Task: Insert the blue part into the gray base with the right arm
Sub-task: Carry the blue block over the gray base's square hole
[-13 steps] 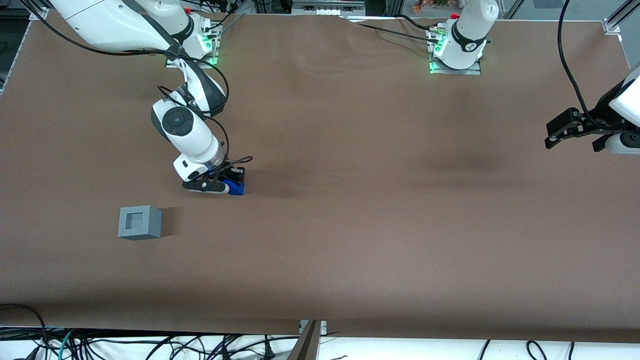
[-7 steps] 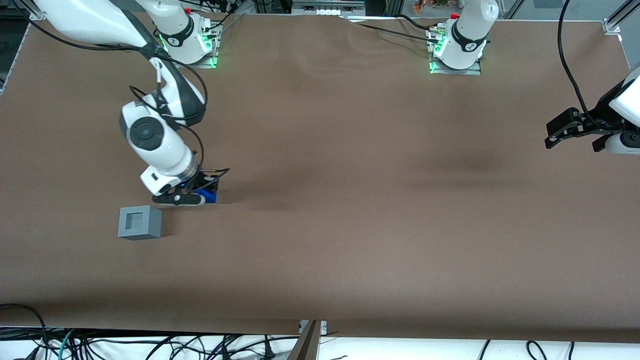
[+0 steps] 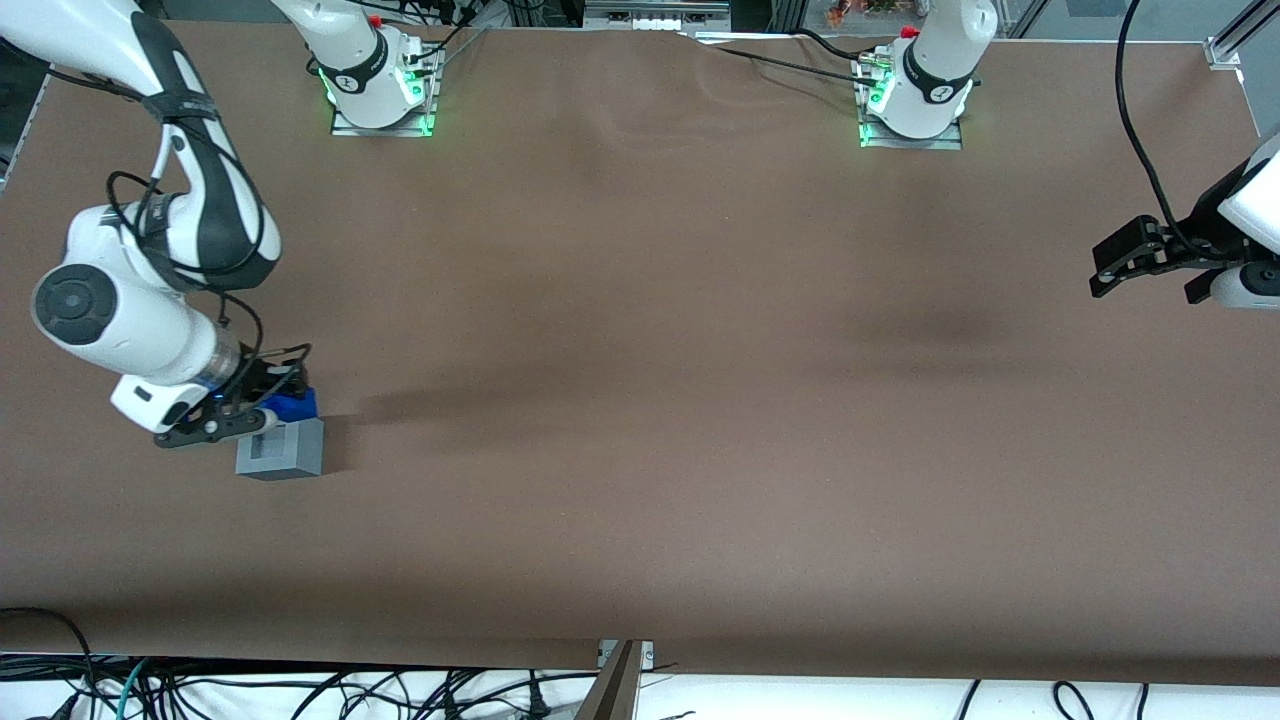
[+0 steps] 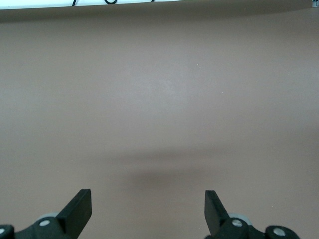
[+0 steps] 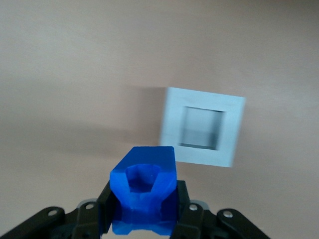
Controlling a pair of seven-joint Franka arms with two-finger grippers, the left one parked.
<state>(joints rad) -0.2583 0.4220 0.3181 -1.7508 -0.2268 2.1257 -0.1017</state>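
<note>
My right arm's gripper (image 3: 268, 403) is shut on the blue part (image 3: 291, 405) and holds it off the table, just above the gray base's edge that is farther from the front camera. The gray base (image 3: 281, 449) is a light gray cube with a square recess in its top, standing on the brown table toward the working arm's end. In the right wrist view the blue part (image 5: 143, 189) sits between the black fingers (image 5: 185, 201) of the gripper (image 5: 144, 206), and the gray base (image 5: 203, 126) appears above it and to the right, its recess open and empty.
The brown table cover (image 3: 700, 400) stretches wide toward the parked arm's end. Two arm bases with green lights (image 3: 380, 85) (image 3: 915, 95) stand at the table's edge farthest from the front camera. Cables (image 3: 300, 690) lie below the near edge.
My right arm has carried the blue part sideways and toward the front camera, from well away from the gray base to just above its edge. The base has not moved.
</note>
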